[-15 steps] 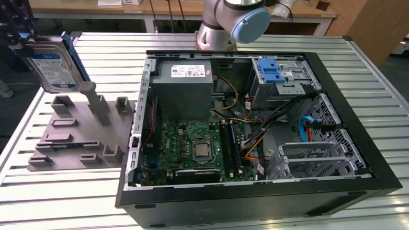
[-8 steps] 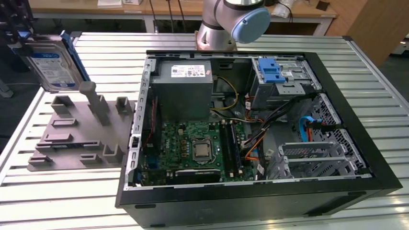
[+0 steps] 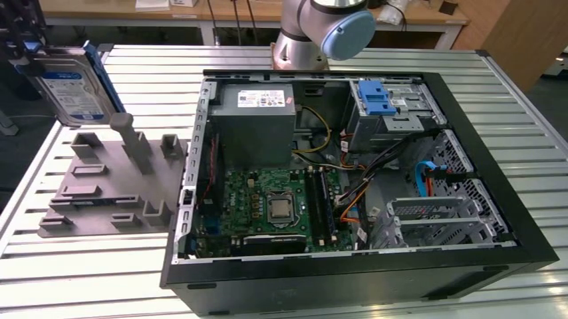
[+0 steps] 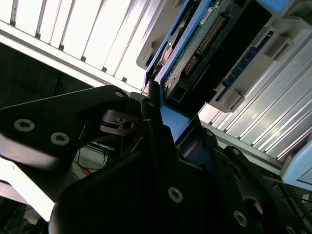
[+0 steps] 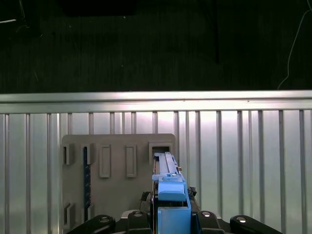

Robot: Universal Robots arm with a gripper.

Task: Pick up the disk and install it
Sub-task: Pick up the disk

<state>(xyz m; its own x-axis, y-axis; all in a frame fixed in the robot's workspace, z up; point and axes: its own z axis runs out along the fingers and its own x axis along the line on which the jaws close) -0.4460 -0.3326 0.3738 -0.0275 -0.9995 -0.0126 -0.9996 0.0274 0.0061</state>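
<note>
The disk (image 3: 74,85) hangs in the air above the grey fixture (image 3: 105,189), clear of its upright posts. It stands on edge with its white-and-blue label in view. In the second wrist view the black fingers (image 4: 152,124) are clamped on the disk's blue side rail, one on each side. The drive's circuit-board face and connector run away from them. In the first wrist view the disk is seen edge-on directly over the fixture's slotted plate, close to one of its rectangular pockets. The fixture lies flat on the slatted metal desk (image 3: 89,282). The open computer case (image 3: 355,173) sits just beside the fixture, on the exterior view's right of it.
</note>
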